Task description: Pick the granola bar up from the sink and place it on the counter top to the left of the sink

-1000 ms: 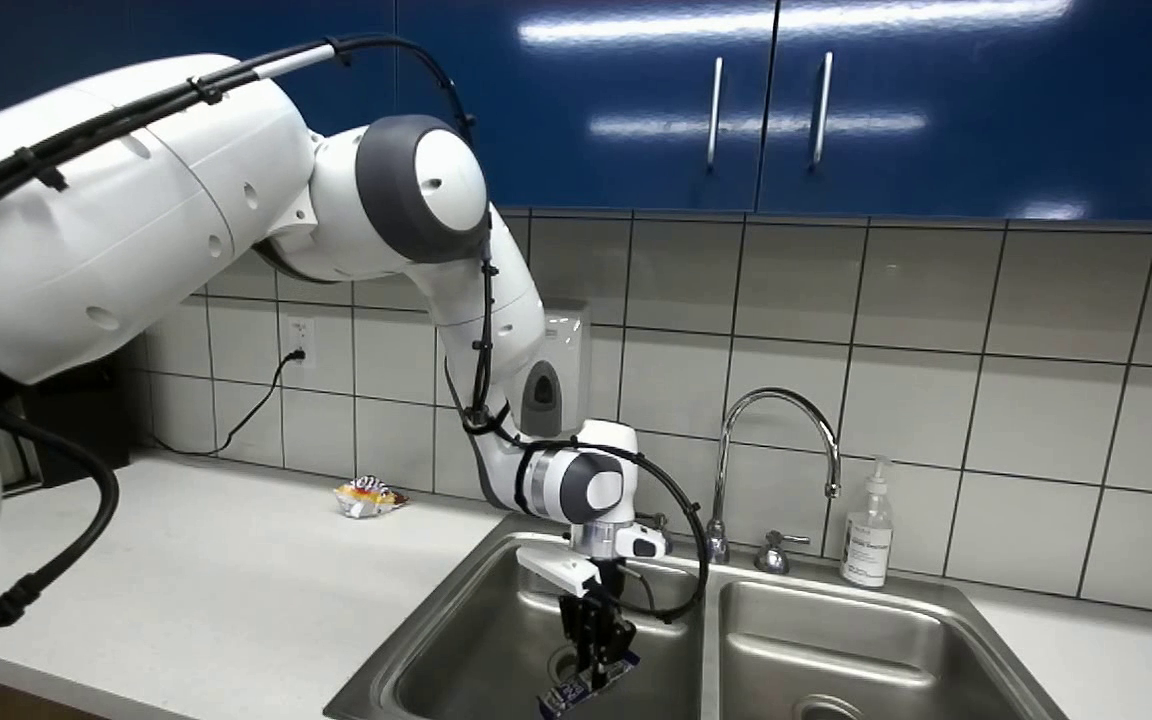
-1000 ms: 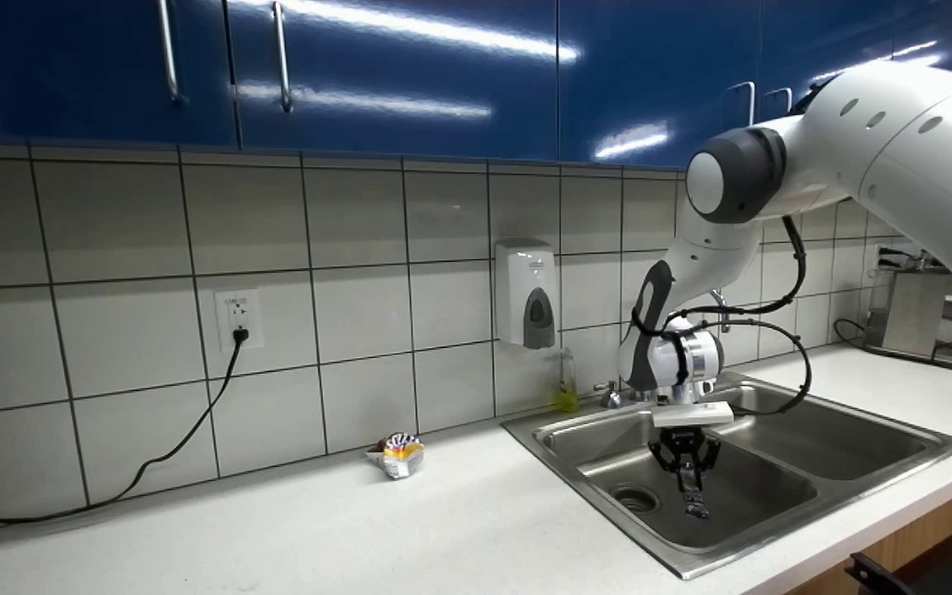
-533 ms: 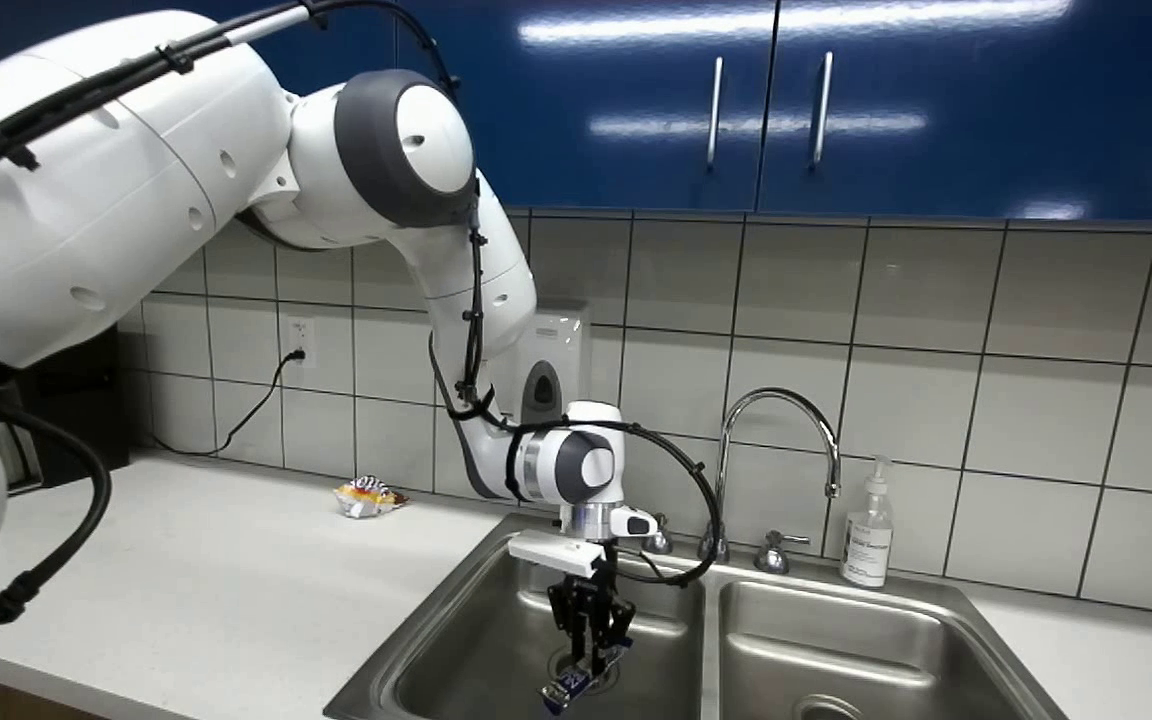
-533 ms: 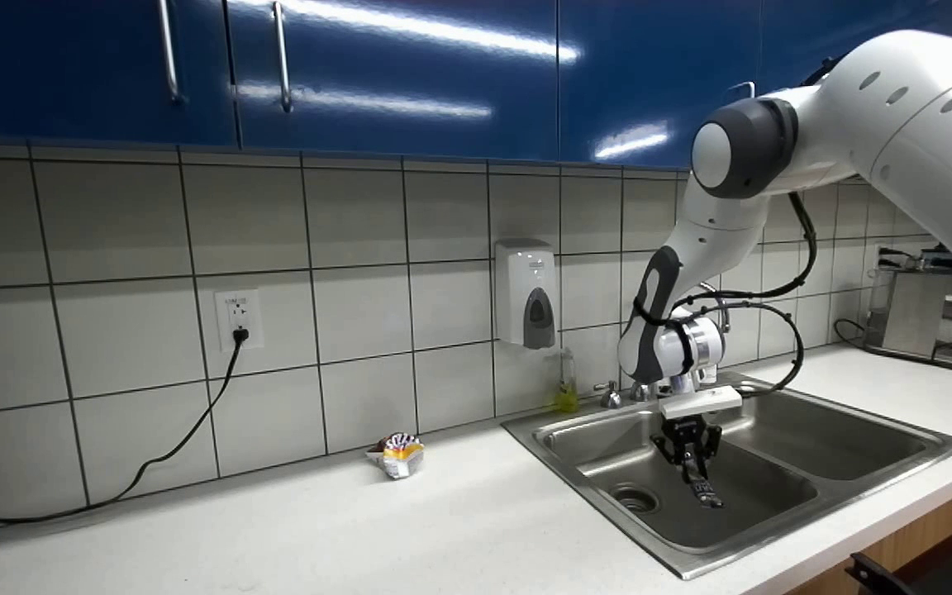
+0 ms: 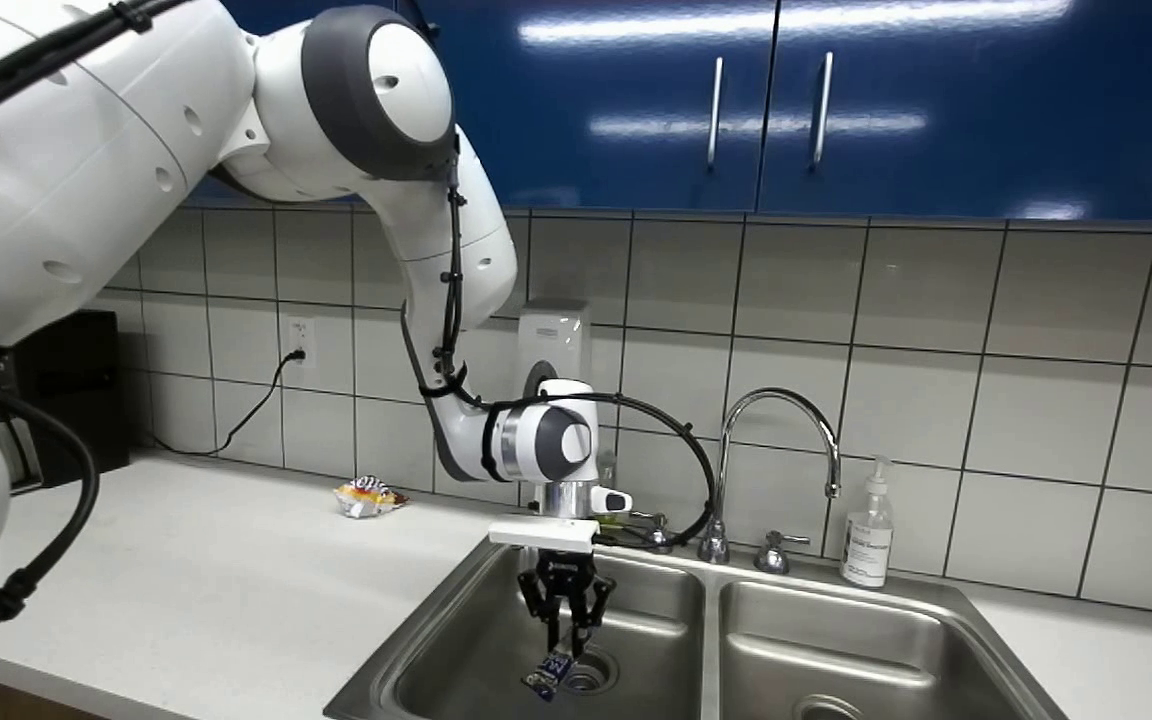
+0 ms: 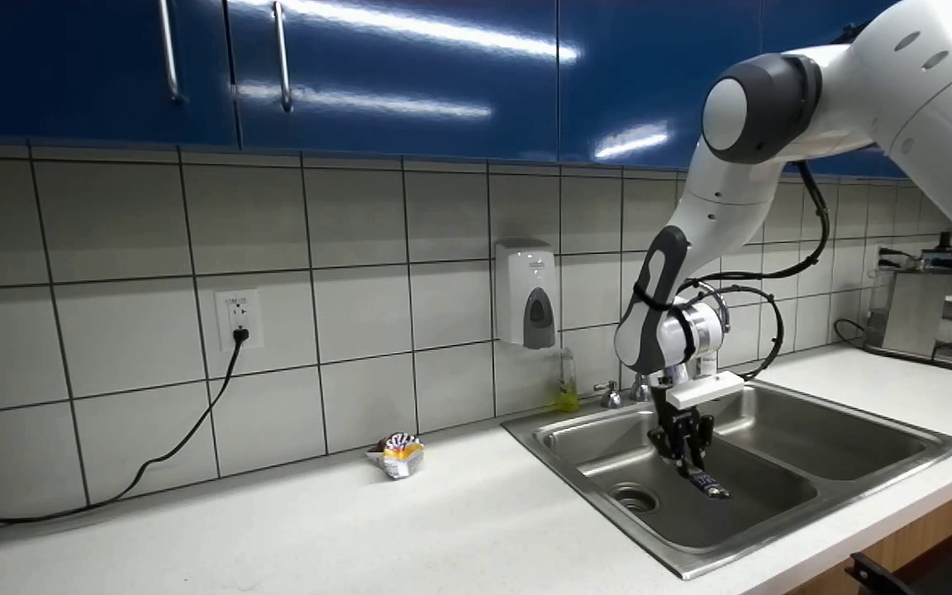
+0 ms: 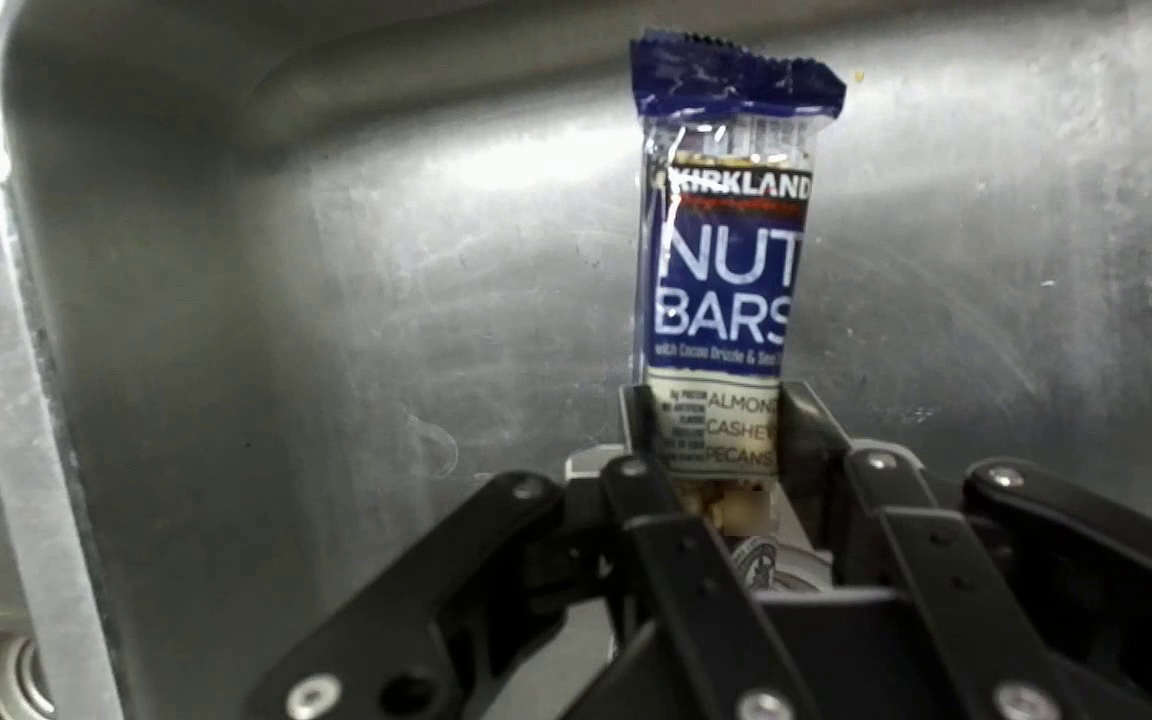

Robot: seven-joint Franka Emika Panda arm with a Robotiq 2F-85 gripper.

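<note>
The granola bar (image 7: pixel 726 270) is a blue and clear "Nut Bars" packet. My gripper (image 7: pixel 711 430) is shut on its lower part in the wrist view, one finger on each long side, with the upper part sticking out beyond the fingertips. In both exterior views the bar (image 5: pixel 548 675) (image 6: pixel 709 486) hangs tilted from my gripper (image 5: pixel 566 640) (image 6: pixel 688 464), inside the near basin of the steel sink (image 5: pixel 712 650) (image 6: pixel 600 498). It looks lifted off the basin floor. The white counter top (image 5: pixel 226 590) (image 6: pixel 344 537) lies beside the sink.
A crumpled snack wrapper (image 5: pixel 368 497) (image 6: pixel 398 455) lies on the counter by the tiled wall. The curved faucet (image 5: pixel 723 470) and a soap bottle (image 5: pixel 868 530) stand behind the sink. A soap dispenser (image 6: pixel 525 293) hangs on the wall. Blue cabinets (image 6: pixel 402 74) are overhead.
My gripper has risen with the granola bar held in it and has turned, so the bar points another way. The arm has lifted as well. The wrapper has not moved.
</note>
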